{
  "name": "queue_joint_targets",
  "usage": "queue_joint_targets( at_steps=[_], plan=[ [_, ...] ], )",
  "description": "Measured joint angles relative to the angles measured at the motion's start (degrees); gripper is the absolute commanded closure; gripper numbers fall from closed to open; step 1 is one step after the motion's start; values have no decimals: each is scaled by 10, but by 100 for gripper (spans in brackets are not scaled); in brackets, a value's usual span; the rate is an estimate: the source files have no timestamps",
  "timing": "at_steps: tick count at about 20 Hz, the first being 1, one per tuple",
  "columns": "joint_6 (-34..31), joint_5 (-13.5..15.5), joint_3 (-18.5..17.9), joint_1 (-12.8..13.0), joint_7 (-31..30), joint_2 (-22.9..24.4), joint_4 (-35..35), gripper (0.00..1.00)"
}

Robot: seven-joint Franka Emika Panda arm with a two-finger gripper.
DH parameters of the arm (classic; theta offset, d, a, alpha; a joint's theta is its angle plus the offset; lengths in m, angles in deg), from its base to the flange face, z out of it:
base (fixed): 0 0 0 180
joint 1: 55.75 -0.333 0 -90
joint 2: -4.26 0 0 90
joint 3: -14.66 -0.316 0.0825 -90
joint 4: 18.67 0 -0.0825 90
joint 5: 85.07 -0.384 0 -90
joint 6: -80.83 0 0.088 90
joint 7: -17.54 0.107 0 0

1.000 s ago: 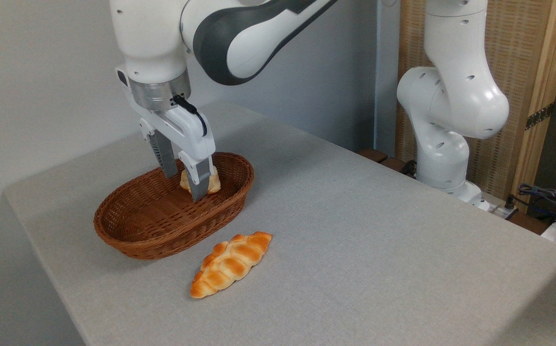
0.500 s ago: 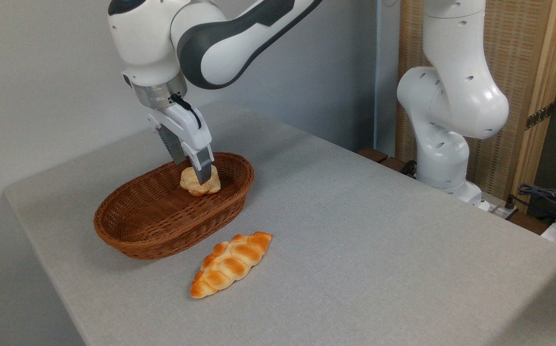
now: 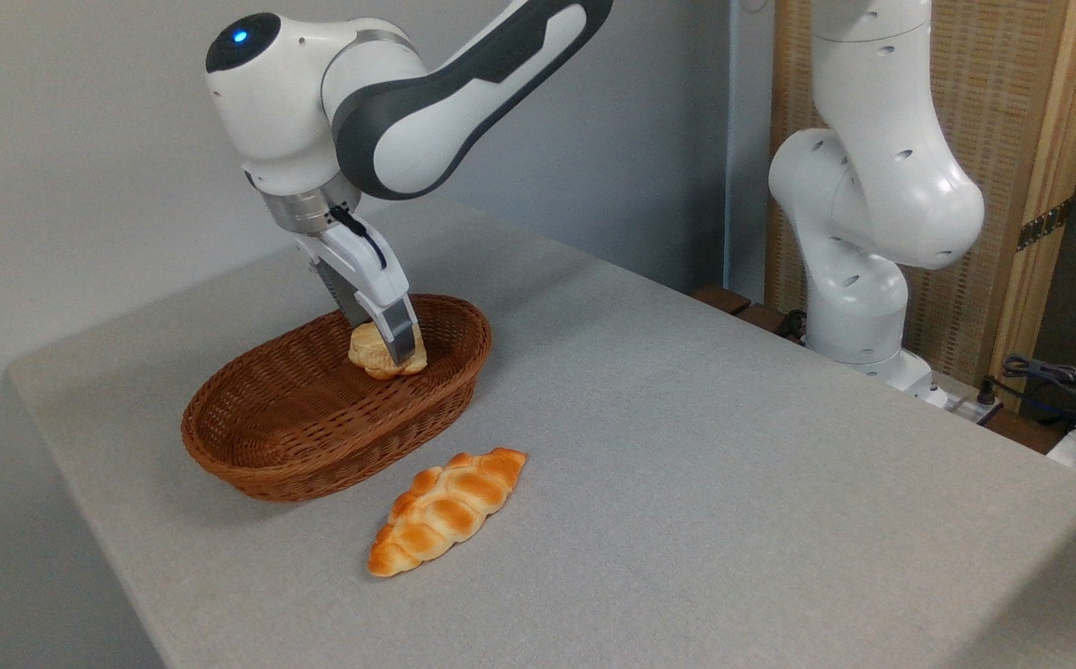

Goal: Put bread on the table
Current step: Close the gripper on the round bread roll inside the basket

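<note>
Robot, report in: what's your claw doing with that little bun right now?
Gripper down in wicker basket, fingers either side of bread; firm grip unconfirmed. Bread not yet on table. Braided loaf beside the basket.

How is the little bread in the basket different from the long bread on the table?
The small bun is round, lumpy and pale tan; the braided loaf is long, ridged and orange-brown. The bun sits inside the wicker basket with the tool around it; the loaf lies bare on the grey table, untouched. Both look like baked bread with golden crusts.
</note>
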Motion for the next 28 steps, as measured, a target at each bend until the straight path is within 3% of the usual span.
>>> queue_joint_targets(
  at_steps=[6, 8, 10, 11, 28],
  plan=[
    [20, 0, 1, 14, 0, -14, 0, 0],
    [20, -1, 1, 14, 0, -15, 0, 24],
    [21, -8, 1, 14, 0, -15, 0, 69],
    [21, -14, 1, 14, 0, -15, 0, 75],
    [22, -25, 0, 14, 1, -15, 2, 75]
  ],
)
